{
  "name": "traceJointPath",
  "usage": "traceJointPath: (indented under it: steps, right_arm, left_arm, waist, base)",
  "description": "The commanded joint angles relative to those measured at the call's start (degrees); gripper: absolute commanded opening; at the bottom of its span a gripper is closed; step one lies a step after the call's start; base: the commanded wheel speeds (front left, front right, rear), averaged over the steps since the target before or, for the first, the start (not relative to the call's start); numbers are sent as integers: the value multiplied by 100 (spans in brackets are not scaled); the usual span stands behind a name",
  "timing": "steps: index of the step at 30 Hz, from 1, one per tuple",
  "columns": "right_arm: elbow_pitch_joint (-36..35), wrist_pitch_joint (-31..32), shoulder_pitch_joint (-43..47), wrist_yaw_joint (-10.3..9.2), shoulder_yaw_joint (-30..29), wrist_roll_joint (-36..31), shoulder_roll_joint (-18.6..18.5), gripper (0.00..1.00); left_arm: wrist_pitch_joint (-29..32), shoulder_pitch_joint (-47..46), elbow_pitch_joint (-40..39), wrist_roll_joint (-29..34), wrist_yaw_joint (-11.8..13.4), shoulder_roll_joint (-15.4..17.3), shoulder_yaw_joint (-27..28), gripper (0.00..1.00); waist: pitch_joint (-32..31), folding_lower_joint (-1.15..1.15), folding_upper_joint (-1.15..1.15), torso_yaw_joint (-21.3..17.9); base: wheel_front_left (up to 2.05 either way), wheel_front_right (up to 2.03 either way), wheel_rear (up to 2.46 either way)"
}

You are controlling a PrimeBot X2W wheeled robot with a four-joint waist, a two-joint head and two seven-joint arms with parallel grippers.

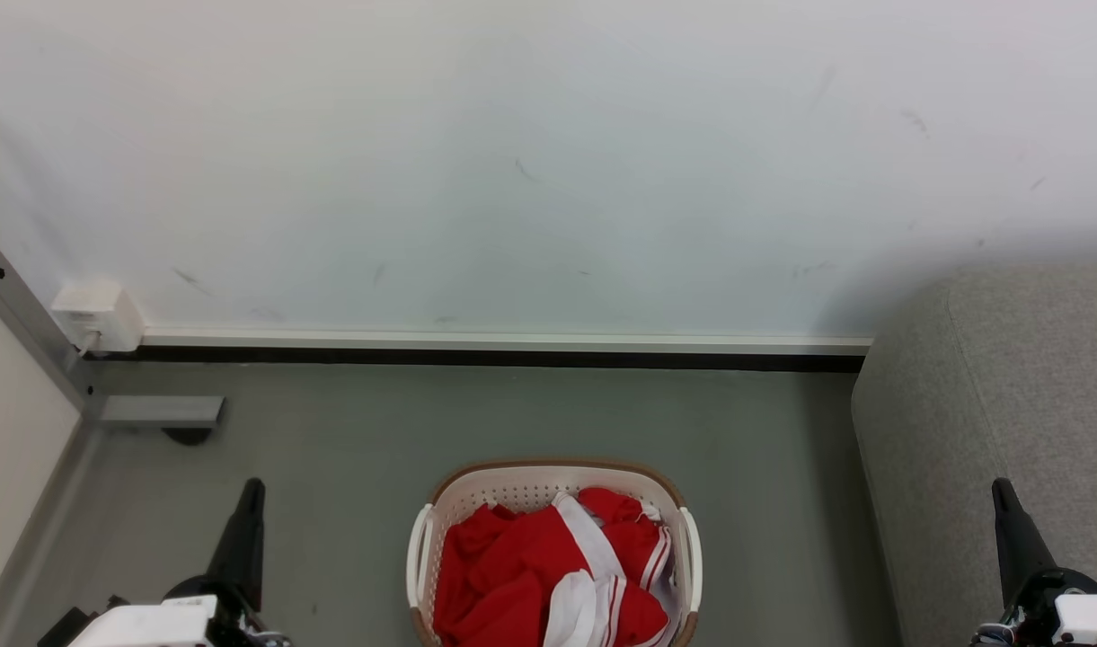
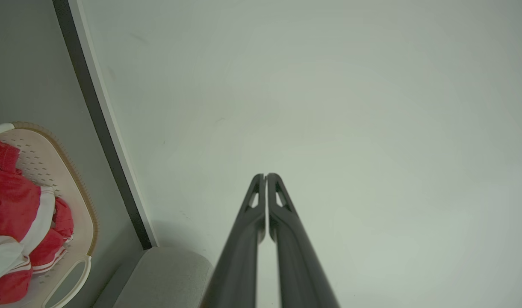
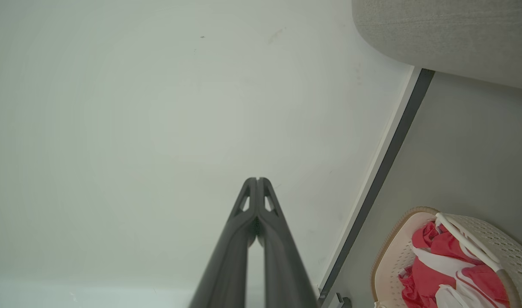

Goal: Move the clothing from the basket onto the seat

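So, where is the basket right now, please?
Head view, bottom centre: the basket sits on the floor, left of the sofa, clothing inside.

We see bare floor (image 1: 332,449) left of the basket (image 1: 521,492); the seat (image 1: 988,404) stands near on its right; wall (image 1: 512,180) behind.

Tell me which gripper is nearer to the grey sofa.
Right. The right gripper lies over the sofa in the head view; the left gripper is across the laundry basket from it.

Smooth, matt oval cream-white plastic laundry basket (image 1: 521,492); soft bright red-and-white jersey cloth (image 1: 521,557); large light grey sofa (image 1: 1006,377), coarse-woven fabric.
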Motion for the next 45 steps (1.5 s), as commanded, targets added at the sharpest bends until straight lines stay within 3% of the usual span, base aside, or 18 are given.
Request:
traceJointPath:
  steps: [1, 45]
  right_arm:
    - [-32, 11, -71, -13, -22, 12, -42, 0]
    - [-33, 11, -72, -13, -22, 12, -42, 0]
  left_arm:
    - [16, -43, -21, -84, -36, 15, 8, 0]
    - [16, -43, -21, -84, -32, 15, 8, 0]
  waist:
    - [0, 0, 0, 0]
    - [0, 0, 0, 0]
  base:
    - [0, 0, 0]
    - [0, 0, 0]
